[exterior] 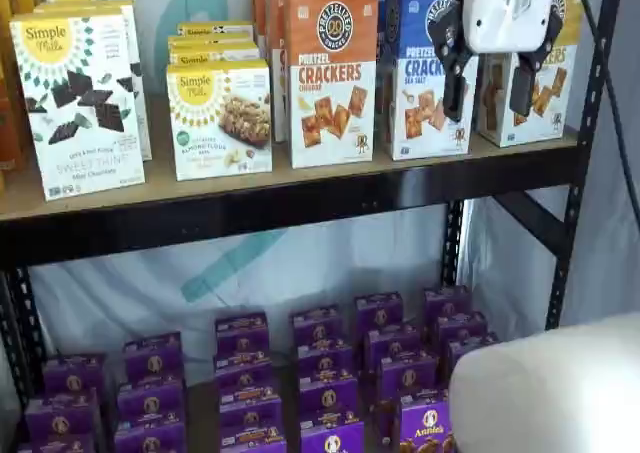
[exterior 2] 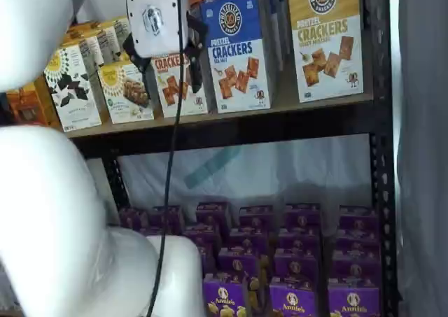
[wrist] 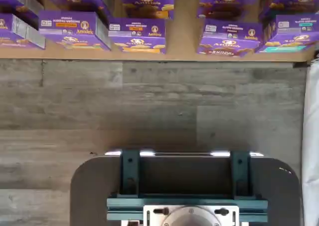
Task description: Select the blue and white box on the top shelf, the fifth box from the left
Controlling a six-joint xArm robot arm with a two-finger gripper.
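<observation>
Wrist view: purple Annie's boxes (wrist: pixel 137 35) in rows, two spread fingers seen at the bottom. In a shelf view the gripper (exterior: pixel 490 86) hangs with fingers spread (nothing between them); the blue and white box (exterior: pixel 418 78) stands just left, on the top shelf (exterior: pixel 250 188). In a shelf view that box (exterior 2: pixel 236 50) stands right of the gripper (exterior 2: pixel 165 66).

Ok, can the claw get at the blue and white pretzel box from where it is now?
Probably yes. The claw hangs open in front of the top shelf, level with the blue and white box. That box stands at the shelf's front edge with nothing before it; the neighbouring boxes stand close beside it.
</observation>
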